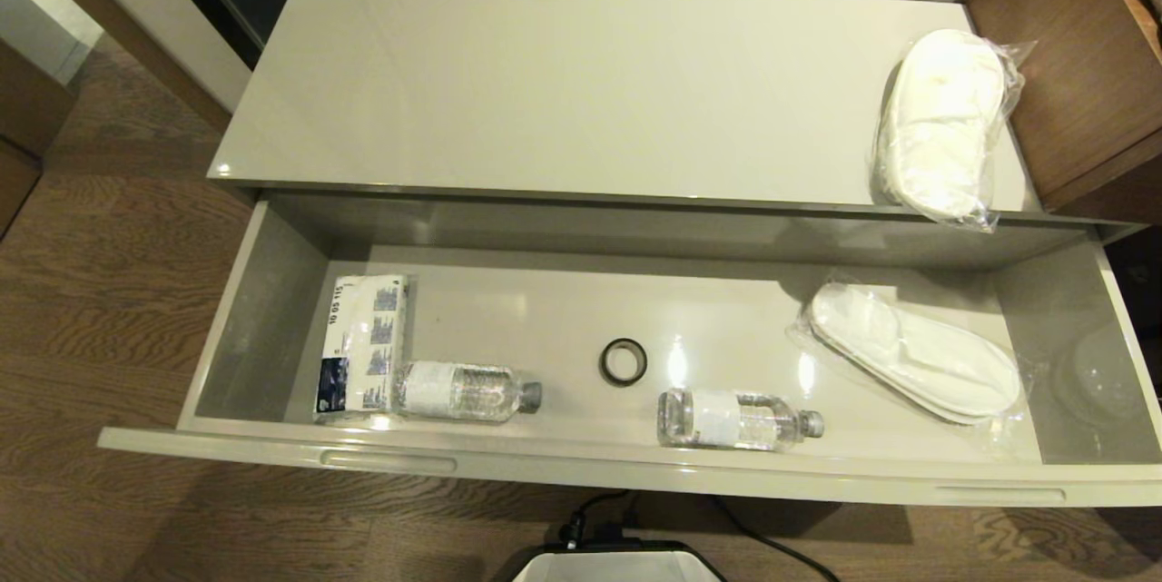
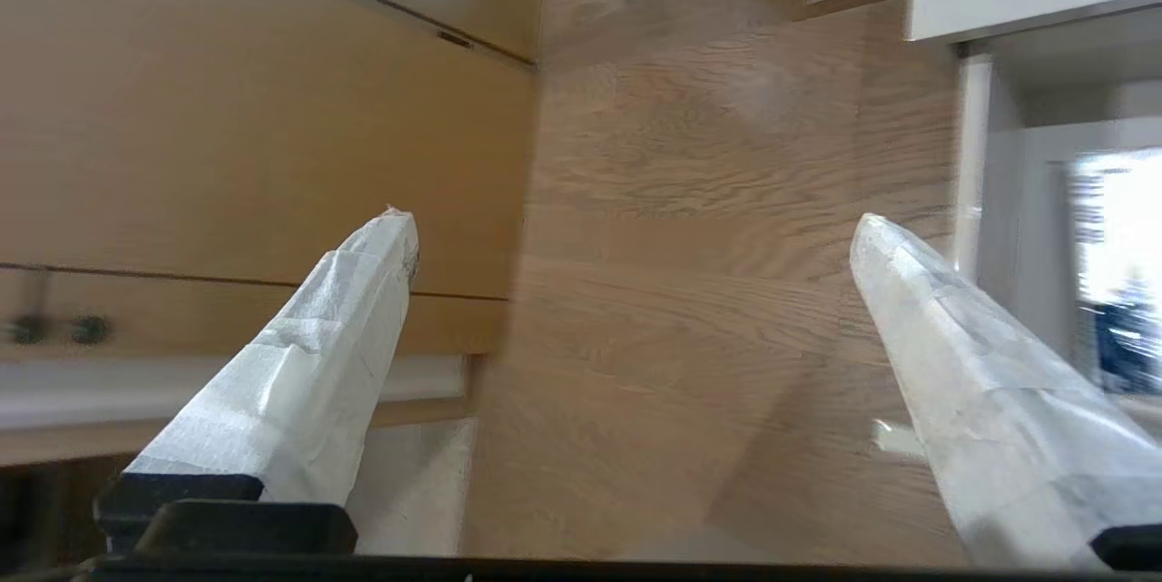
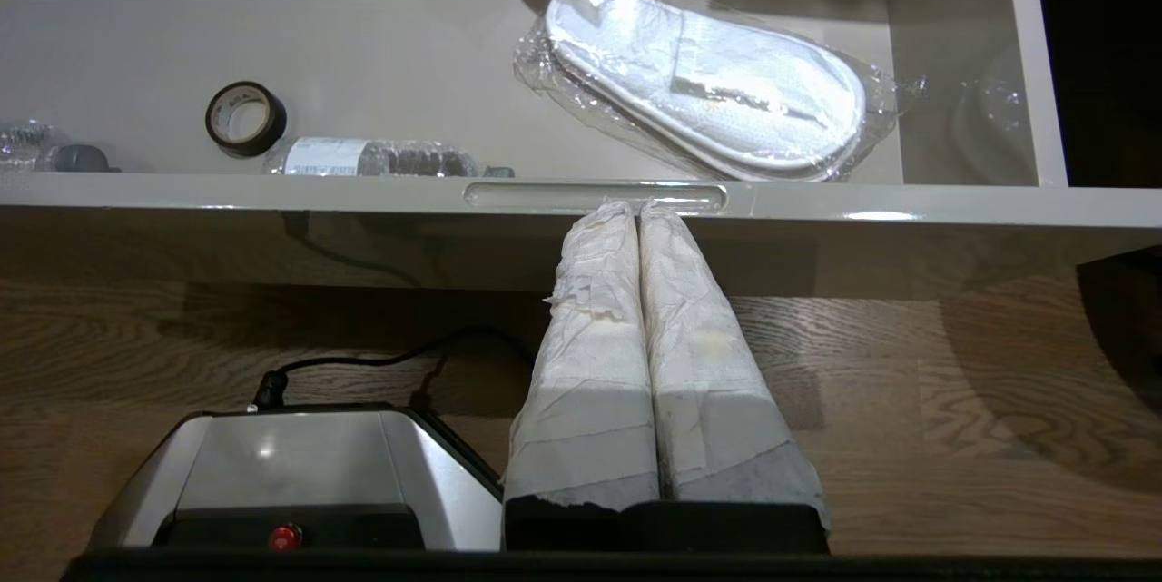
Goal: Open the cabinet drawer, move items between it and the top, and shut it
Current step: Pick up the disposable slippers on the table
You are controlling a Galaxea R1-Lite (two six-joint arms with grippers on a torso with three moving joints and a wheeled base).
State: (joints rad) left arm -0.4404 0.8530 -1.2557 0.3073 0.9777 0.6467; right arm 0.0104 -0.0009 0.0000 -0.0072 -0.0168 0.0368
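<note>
The wide beige-grey cabinet drawer (image 1: 581,471) stands pulled out. Two clear water bottles (image 1: 465,391) (image 1: 737,419) lie near its front, and a wrapped white slipper pair (image 1: 912,352) lies at its right. A second wrapped slipper pair (image 1: 944,123) rests on the cream top (image 1: 563,92) at the right end. Neither arm shows in the head view. My left gripper (image 2: 635,228) is open over the wooden floor, left of the cabinet, holding nothing. My right gripper (image 3: 638,208) is shut and empty, low in front of the drawer's right handle slot (image 3: 595,196).
A white-and-blue tissue pack (image 1: 361,346) lies at the drawer's left, touching one bottle. A black tape ring (image 1: 623,361) sits mid-drawer. A brown wooden unit (image 1: 1080,64) adjoins the cabinet's right. My base (image 1: 617,564) and a black cable (image 1: 772,541) lie below the drawer front.
</note>
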